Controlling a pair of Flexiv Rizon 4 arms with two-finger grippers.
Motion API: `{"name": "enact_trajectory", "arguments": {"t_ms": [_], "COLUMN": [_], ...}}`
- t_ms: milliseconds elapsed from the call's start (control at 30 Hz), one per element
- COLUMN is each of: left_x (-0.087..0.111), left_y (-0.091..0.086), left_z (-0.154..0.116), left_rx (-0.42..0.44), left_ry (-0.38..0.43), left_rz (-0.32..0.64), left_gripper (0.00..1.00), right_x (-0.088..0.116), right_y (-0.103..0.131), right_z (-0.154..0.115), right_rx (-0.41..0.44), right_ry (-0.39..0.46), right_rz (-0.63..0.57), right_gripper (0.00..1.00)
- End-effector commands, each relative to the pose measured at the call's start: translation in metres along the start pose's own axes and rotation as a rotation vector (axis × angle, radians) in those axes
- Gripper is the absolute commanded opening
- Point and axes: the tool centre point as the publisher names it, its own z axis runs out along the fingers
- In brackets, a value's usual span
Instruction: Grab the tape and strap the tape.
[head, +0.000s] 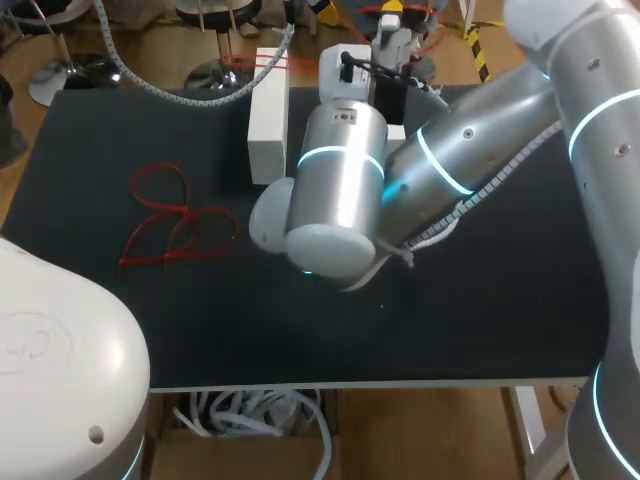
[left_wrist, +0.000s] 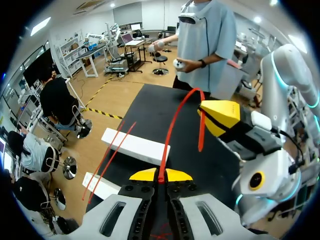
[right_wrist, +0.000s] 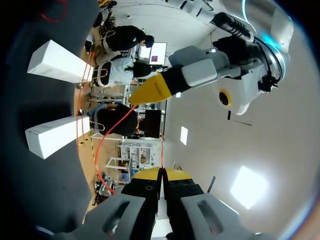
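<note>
A thin red zip tie (left_wrist: 171, 131) arcs between my two grippers above the black table (head: 300, 330). My left gripper (left_wrist: 161, 175) is shut on one end of it. My right gripper (left_wrist: 220, 117), seen ahead in the left wrist view, pinches the other end. In the right wrist view the right gripper (right_wrist: 161, 173) is shut on the red strand (right_wrist: 162, 145), with the left gripper (right_wrist: 152, 91) facing it. In the head view both grippers sit at the top edge of the picture, mostly cut off by the frame.
Several loose red zip ties (head: 175, 225) lie on the table's left side. Two white boxes (head: 268, 115) (left_wrist: 135, 146) stand at the far middle, with red ties lying over them.
</note>
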Motion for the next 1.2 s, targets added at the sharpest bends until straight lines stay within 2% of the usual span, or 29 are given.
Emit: {"name": "enact_trajectory", "arguments": {"t_ms": [33, 167, 467, 1000, 1200], "left_x": [0.000, 0.000, 0.000, 0.000, 0.000], "left_y": [-0.001, -0.001, -0.001, -0.001, -0.001], "left_z": [0.000, 0.000, 0.000, 0.000, 0.000], "left_rx": [-0.004, -0.004, -0.004, -0.004, -0.004], "left_ry": [0.001, 0.001, 0.001, 0.001, 0.001], "left_rz": [0.000, 0.000, 0.000, 0.000, 0.000], "left_gripper": [0.00, 0.00, 0.00, 0.00, 0.00], "right_x": [-0.005, -0.004, 0.004, 0.005, 0.005], "right_y": [0.004, 0.018, 0.027, 0.013, 0.020], "right_z": [0.009, 0.011, 0.011, 0.035, 0.036], "right_rx": [-0.041, -0.074, -0.117, -0.146, -0.141], "right_ry": [0.012, 0.025, 0.040, 0.036, 0.040], "right_rz": [-0.008, -0.006, -0.031, -0.031, -0.028], "right_gripper": [0.00, 0.00, 0.00, 0.00, 0.00]}}
